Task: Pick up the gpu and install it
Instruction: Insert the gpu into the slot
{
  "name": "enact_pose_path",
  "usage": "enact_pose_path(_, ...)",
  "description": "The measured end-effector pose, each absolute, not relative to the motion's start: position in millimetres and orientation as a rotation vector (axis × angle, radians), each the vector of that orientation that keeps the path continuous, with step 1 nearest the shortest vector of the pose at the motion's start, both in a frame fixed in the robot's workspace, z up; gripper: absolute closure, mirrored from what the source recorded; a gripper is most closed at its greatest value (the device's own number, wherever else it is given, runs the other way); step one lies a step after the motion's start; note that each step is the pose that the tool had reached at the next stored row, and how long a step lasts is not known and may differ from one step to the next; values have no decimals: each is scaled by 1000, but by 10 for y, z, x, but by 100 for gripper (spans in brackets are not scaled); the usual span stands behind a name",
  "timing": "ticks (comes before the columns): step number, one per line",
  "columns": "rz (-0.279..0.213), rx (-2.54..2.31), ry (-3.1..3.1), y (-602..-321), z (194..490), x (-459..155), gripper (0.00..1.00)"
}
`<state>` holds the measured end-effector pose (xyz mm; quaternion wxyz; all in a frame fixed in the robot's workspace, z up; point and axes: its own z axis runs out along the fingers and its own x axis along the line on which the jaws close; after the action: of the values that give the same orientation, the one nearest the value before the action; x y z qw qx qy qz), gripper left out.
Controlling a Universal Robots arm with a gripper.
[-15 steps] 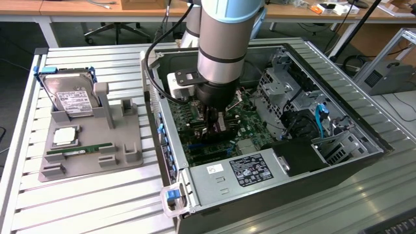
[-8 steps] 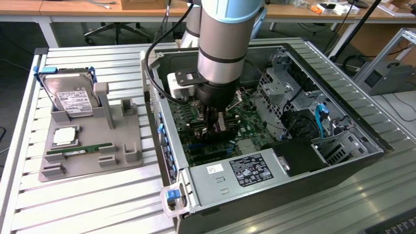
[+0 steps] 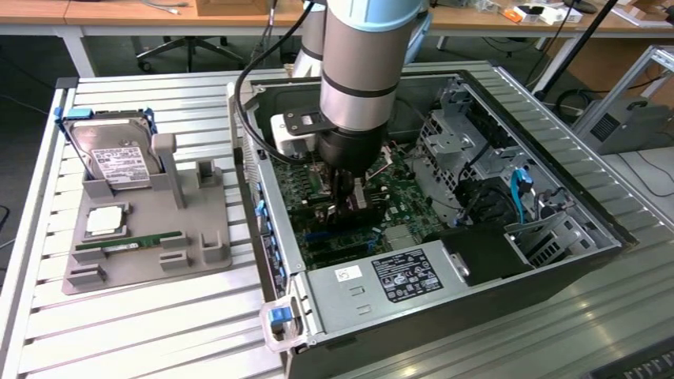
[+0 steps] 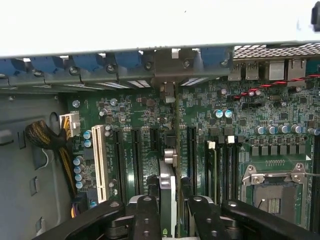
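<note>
The gpu stands on its edge over the motherboard inside the open computer case, held between two long slots. The tool is closed on it (fingers on both faces), and the hard drive rests well apart on the counter.

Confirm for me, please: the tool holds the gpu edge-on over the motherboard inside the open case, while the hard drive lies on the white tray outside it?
Nearly: the exterior view shows the tray is grey, not white. The tool does hold the gpu edge-on over the motherboard, and the hard drive lies outside the case.
</note>
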<state>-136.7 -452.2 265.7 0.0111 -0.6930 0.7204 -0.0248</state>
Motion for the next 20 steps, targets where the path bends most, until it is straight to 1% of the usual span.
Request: enact_pose_path(20,-74,-2199,2208,-4512,2606,-1367,73)
